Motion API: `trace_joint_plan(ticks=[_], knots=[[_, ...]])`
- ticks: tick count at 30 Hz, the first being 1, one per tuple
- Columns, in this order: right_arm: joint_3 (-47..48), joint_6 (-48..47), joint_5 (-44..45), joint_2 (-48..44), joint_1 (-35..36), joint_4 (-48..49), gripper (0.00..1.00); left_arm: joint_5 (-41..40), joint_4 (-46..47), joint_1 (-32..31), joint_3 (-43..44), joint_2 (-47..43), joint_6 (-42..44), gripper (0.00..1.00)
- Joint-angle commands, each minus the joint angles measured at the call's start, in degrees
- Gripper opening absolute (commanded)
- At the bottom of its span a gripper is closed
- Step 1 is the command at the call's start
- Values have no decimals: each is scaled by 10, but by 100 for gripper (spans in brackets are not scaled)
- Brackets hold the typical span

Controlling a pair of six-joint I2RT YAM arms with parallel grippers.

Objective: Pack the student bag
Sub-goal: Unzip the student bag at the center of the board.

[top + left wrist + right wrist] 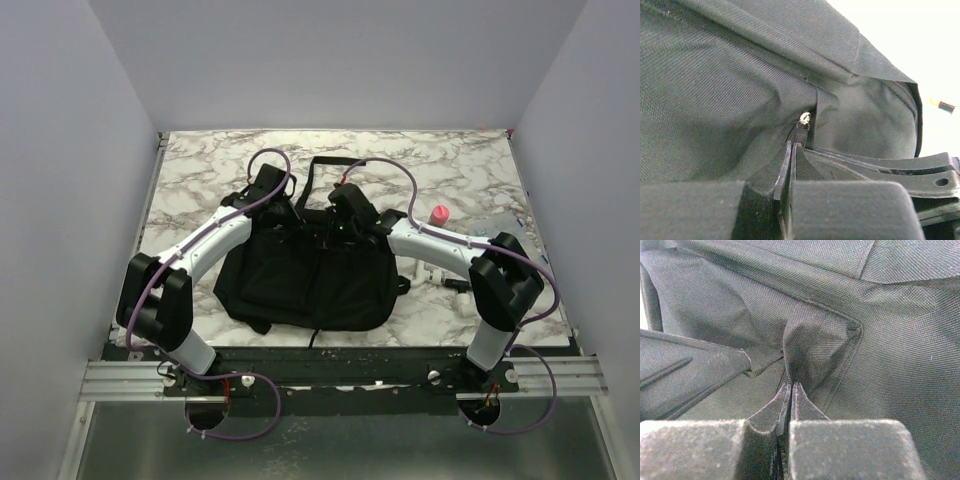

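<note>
Marble table [200,170] under the student bag [300,285], left hand [790,150] and right hand [789,390] pinching fabric, contents hidden.

I run this rig from afar, and the place reads as a robotics lab cell. Plain pale walls [60,150] box in a marble-patterned table [200,170] on three sides. An aluminium rail [340,378] along its near edge carries the bolted bases of the white left arm [215,240] and right arm [440,248], with purple cables [240,437] looping loose.

Overhead looks down — both wrist views tight on student bag [300,285].
</note>
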Motion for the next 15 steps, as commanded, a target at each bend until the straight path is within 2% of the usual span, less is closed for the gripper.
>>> trace_joint_plan(ticks=[1,5,8,15], knots=[[34,-6,70,9,-2,-45,0,7,-11,-5,-23,-26,-12,0],[23,-14,73,-8,-5,-24,0,15,-25,-11,-44,-37,-17,0],[0,4,42,-18,-18,17,0,27,-25,-23,-73,-62,-27,0],[-2,21,58,-8,-30,52,0,30,-22,-78,-165,-159,-63,0]])
